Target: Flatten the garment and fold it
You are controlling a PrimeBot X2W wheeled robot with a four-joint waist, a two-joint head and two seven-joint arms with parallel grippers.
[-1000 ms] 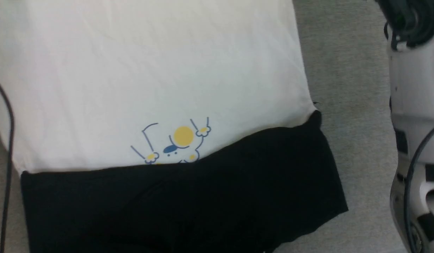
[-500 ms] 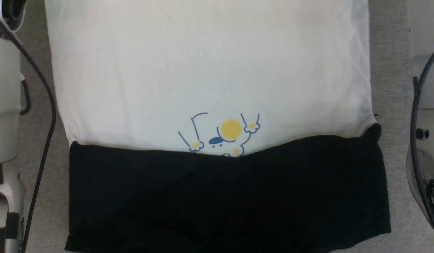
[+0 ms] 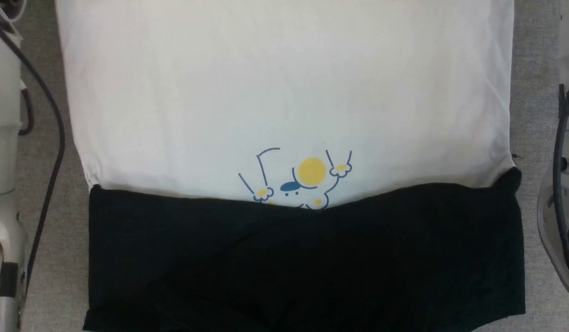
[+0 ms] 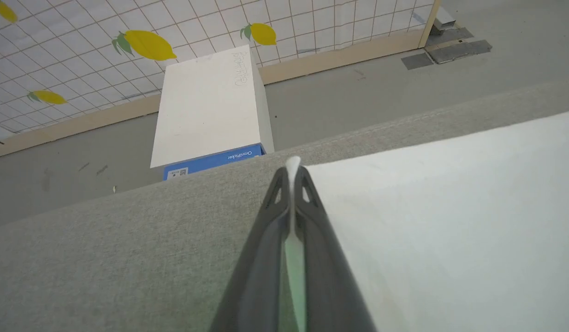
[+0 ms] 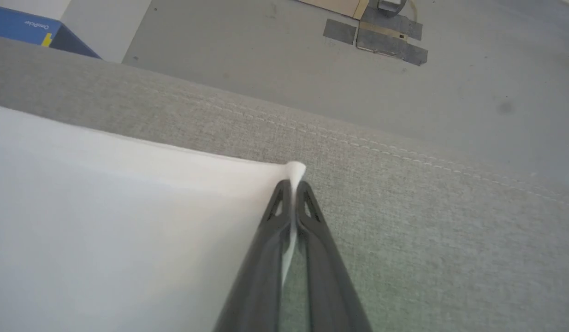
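The garment [image 3: 284, 92] lies flat on a grey fabric surface, white body toward the top of the head view. Its black sleeves [image 3: 307, 263] are folded across the near part, just under the blue-and-yellow print [image 3: 303, 180]. In the left wrist view my left gripper [image 4: 293, 171] is shut on a white corner of the garment [image 4: 450, 221], and a tuft of cloth pokes out past the tips. In the right wrist view my right gripper [image 5: 293, 183] is pinched shut on the opposite white corner of the garment [image 5: 104, 230].
The grey padded surface [image 3: 526, 110] ends in a stitched edge [image 5: 404, 157], with bare floor beyond. A white and blue box [image 4: 206, 115] stands on the floor by a lemon-print tiled wall. Pale forearms with black cables flank the garment at left [image 3: 5, 138] and right [image 3: 561, 216].
The head camera has swung, so the garment now sits centred and both forearms show. The right gripper has closed on the garment's corner. The left has stayed shut.
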